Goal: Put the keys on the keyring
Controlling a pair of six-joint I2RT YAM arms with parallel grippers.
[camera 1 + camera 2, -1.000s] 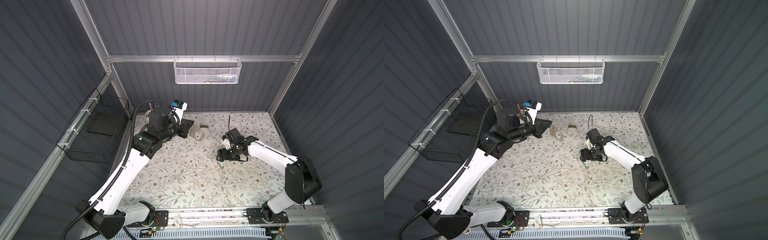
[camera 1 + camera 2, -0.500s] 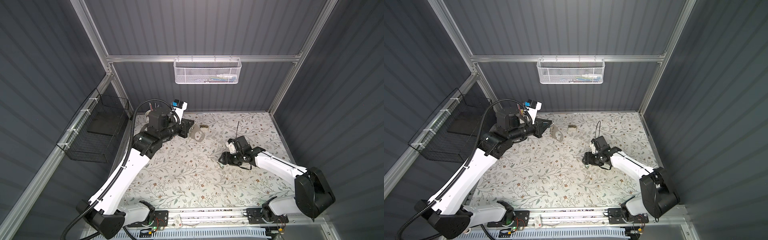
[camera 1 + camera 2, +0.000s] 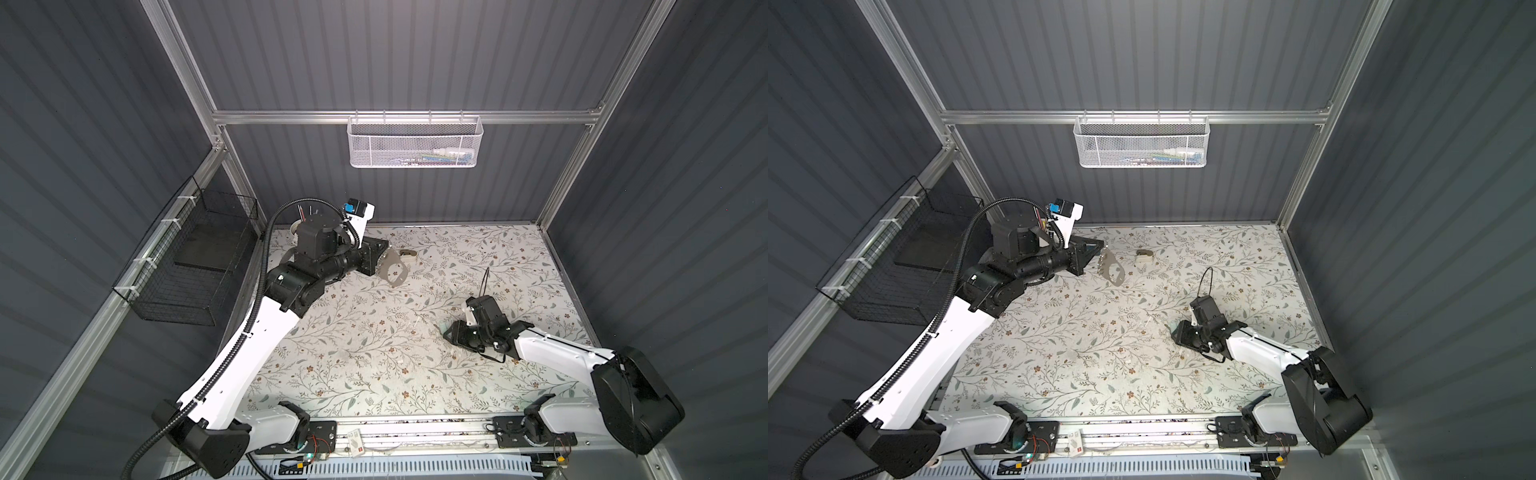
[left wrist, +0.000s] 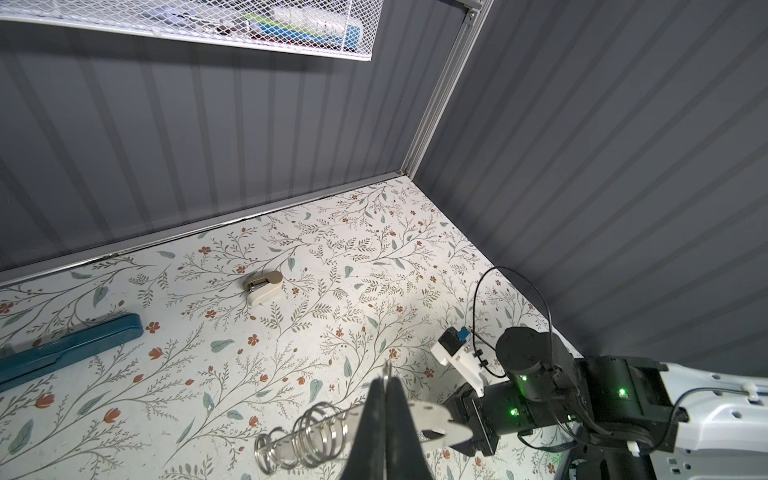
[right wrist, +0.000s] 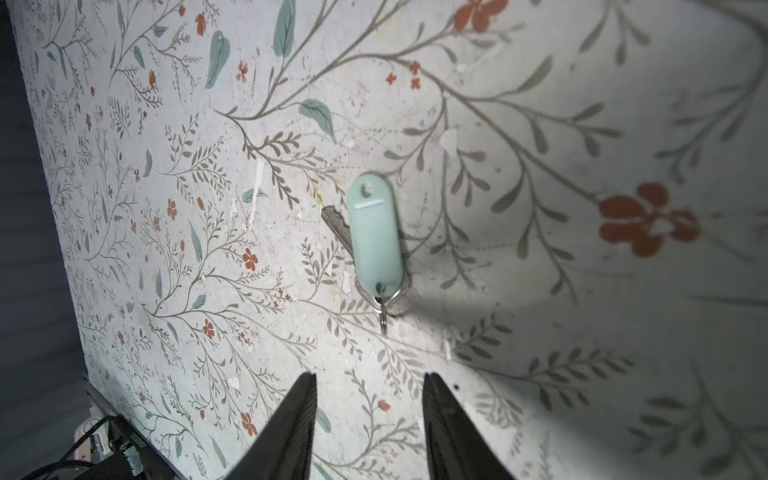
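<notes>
The keyring (image 4: 432,419), a flat grey fob with several silver wire rings (image 4: 307,432) on its edge, hangs above the table's back left. My left gripper (image 4: 387,382) is shut on it; both top views show it (image 3: 392,268) (image 3: 1112,268) held clear of the table. The keys (image 5: 376,237) lie flat on the floral table: a mint-green oval tag over a thin key blade (image 5: 334,224), joined by a small ring. My right gripper (image 5: 370,376) stands open just short of that ring with nothing between its fingers, low over the table at the right (image 3: 452,334).
A tan-and-white stapler (image 3: 409,254) lies near the back wall beside the keyring. A teal oblong case (image 4: 70,349) lies at the back left. A white mesh basket (image 3: 415,141) hangs on the back wall and a black wire basket (image 3: 195,266) on the left wall.
My right arm has swung back toward the front right and its jaws have narrowed. The left arm holds the keyring where it was.
</notes>
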